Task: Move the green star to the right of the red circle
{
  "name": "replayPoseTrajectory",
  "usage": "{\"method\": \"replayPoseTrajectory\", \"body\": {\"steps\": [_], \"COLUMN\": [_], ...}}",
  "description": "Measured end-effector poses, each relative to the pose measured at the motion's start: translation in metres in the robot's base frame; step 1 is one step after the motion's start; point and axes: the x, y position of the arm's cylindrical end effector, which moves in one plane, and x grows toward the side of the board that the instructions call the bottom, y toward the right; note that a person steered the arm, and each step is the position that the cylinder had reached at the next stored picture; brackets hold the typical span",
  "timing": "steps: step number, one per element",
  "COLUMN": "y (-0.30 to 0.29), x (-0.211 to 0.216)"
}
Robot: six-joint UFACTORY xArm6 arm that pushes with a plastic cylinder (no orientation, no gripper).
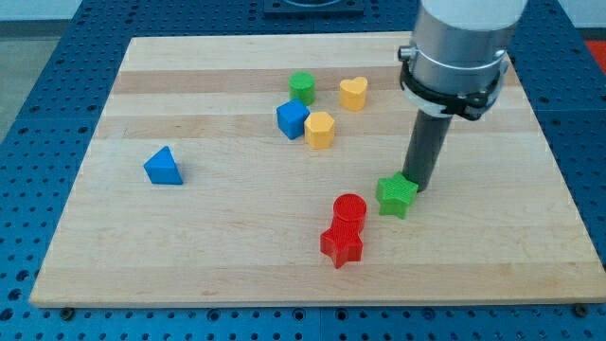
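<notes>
The green star (397, 196) lies on the wooden board, right of centre. The red circle (349, 209) stands just to its left and slightly lower, a small gap between them. My tip (418, 185) is at the star's upper right edge, touching or nearly touching it. The dark rod rises from there to the arm's grey end at the view's top right.
A red star (341, 244) sits just below the red circle, touching it. A green cylinder (302, 87), a blue cube (293, 119), a yellow heart and a yellow hexagon (320, 130) (353, 93) cluster near the top centre. A blue triangle (163, 167) lies at the left.
</notes>
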Motion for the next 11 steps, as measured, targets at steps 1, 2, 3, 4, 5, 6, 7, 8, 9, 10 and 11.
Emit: {"method": "replayPoseTrajectory", "body": {"steps": [1,2,3,4,5,6,7,8,9,10,11], "y": [0.000,0.001,0.002,0.002,0.002,0.002,-0.011,-0.013,-0.020,-0.021,-0.024], "x": [0.000,0.000,0.005,0.006,0.006,-0.020,-0.041,-0.022,-0.003,0.007,0.014]}}
